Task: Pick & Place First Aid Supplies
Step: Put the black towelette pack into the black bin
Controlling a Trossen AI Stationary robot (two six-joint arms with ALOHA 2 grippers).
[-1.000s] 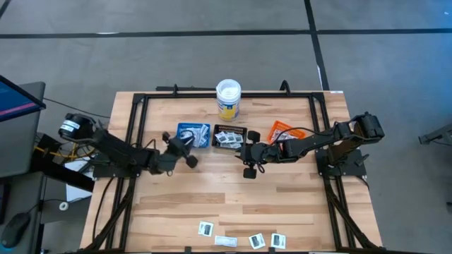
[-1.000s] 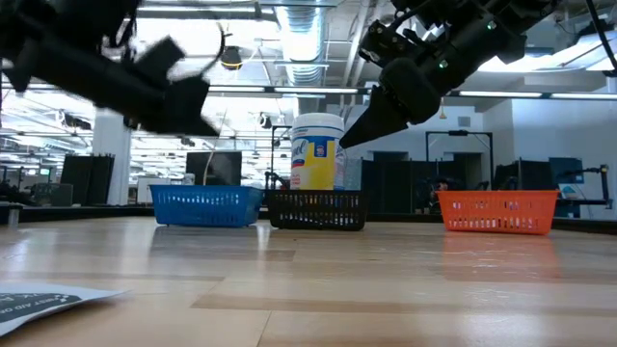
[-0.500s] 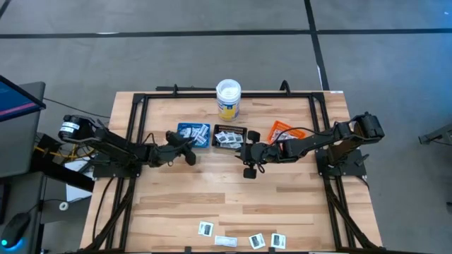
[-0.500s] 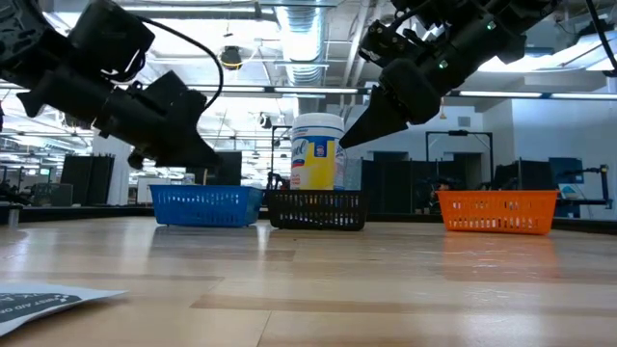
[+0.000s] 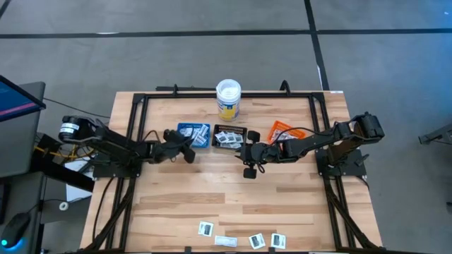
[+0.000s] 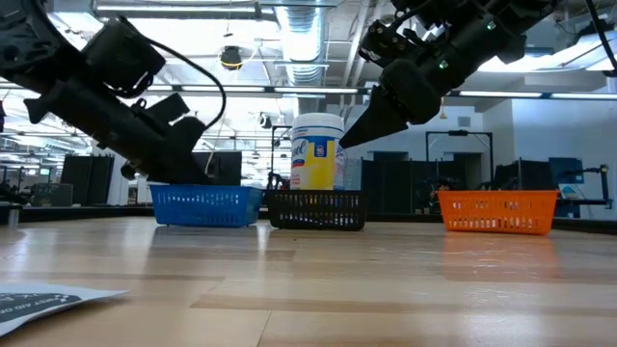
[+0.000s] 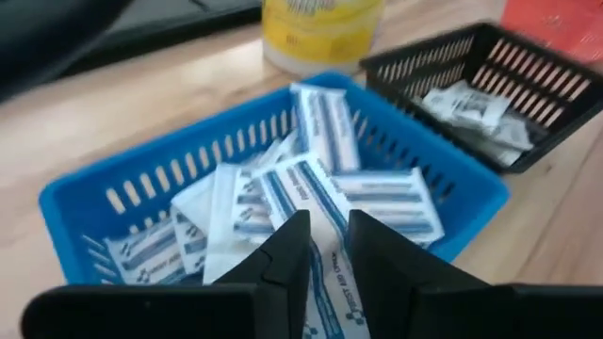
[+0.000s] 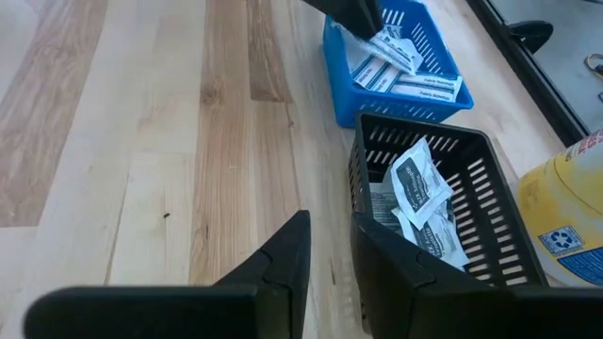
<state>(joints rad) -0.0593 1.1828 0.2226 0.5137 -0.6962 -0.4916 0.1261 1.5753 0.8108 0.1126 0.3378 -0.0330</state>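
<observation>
Hovering the left gripper (image 7: 325, 221) over the blue tray (image 7: 85, 202), stuffed with white-and-blue strip packets (image 7: 325, 122); can't tell its grip. Right gripper (image 8: 328, 226) slightly parted, empty, beside the black tray (image 8: 490, 179). More loose packets (image 5: 240, 240) at near edge.

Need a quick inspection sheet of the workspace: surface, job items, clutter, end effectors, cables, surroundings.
Surface: wooden table.
Job items: strip packets in blue tray; square packets in black tray; four loose packets at near edge.
Clutter: yellow-labelled tub; orange tray.
End effectors: left end effector over blue tray, slightly open, empty; right end effector beside black tray, slightly open, empty.
Cables: along both arms.
Surroundings: monitor at left.
</observation>
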